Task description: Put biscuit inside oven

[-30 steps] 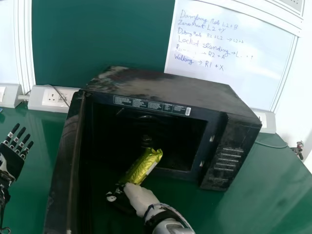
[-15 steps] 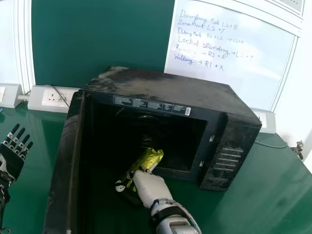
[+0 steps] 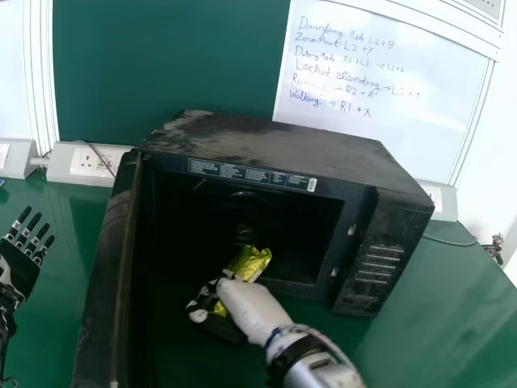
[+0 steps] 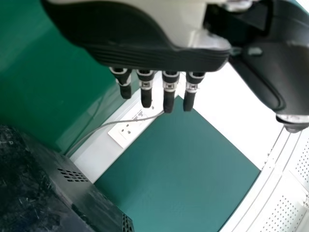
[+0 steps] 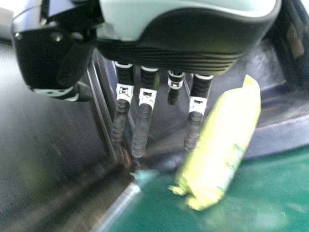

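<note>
The yellow-green biscuit packet (image 3: 250,263) leans at the front edge of the black oven (image 3: 275,145), whose door stands open on the left. My right hand (image 3: 247,307) is in front of the opening, hiding the packet's near part. In the right wrist view the packet (image 5: 222,140) slants over the oven's lip beside my right hand (image 5: 141,123), whose fingers point straight; the nearest finger lies against or very close to it. My left hand (image 3: 18,263) stays left of the oven with straight fingers; the left wrist view shows this hand (image 4: 169,92) too.
The oven door (image 3: 109,267) rises between my two hands. The control panel (image 3: 378,259) forms the oven's right front. Behind are wall sockets (image 3: 93,162), a cable and a whiteboard (image 3: 380,97) above the green table (image 3: 436,323).
My right hand has moved rightward and slightly up along the packet, covering more of its near part. The packet's far end has barely moved. The left hand has kept still.
</note>
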`<state>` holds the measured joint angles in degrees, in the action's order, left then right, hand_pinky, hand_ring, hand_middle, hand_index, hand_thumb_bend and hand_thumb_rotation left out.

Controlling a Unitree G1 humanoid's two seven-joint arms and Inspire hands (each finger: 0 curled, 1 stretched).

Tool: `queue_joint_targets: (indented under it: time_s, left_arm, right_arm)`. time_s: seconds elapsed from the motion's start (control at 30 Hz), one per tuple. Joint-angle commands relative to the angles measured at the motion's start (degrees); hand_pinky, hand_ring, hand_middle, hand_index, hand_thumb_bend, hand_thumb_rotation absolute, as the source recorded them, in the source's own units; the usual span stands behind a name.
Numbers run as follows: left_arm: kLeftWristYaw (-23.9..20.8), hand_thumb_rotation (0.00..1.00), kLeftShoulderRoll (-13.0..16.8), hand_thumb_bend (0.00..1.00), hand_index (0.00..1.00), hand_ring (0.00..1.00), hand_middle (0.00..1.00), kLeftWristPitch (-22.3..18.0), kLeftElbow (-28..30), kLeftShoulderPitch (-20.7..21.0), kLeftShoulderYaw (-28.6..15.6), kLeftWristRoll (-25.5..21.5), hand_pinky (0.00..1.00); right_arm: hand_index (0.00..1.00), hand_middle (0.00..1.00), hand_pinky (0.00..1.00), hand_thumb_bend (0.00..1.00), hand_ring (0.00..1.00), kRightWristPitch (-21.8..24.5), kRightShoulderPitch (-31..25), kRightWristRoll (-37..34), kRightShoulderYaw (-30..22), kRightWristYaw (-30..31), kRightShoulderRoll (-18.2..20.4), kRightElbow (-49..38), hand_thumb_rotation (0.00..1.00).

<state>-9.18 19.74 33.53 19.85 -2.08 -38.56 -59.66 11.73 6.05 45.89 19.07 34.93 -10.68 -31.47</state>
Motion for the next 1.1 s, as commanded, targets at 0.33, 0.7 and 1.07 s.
queue_joint_targets:
  time_s: [0.33,0.7,1.07]
  left_arm:
    - [0.03,0.18,-0.5,0.6,1.0,1.0,1.0,-0.48,0.23,0.17,0.56,0.27,1.0]
    - [0.6,0.18,-0.19,0.59,1.0,1.0,1.0,-0.48,-0.21,-0.02,0.14,0.09,1.0]
    - [1.06,0.18,0.15,0.61,1.0,1.0,1.0,-0.39,-0.18,-0.32,0.08,0.38,1.0]
  right_arm:
    - [0.5,0.69,0.62,0.51,0.69,-14.26,8.74,-10.16,-7.67,-3.66,-13.14,2.9,0.12]
    - [0.81,0.81,0.74,0.89,0.81,-25.14,16.7,-8.07,-5.88,-2.61,-22.9,9.97,0.08]
    - [0.87,0.85,0.8,0.95,0.89,-30.78,20.84,-0.91,-3.74,-2.9,-25.9,13.1,0.12]
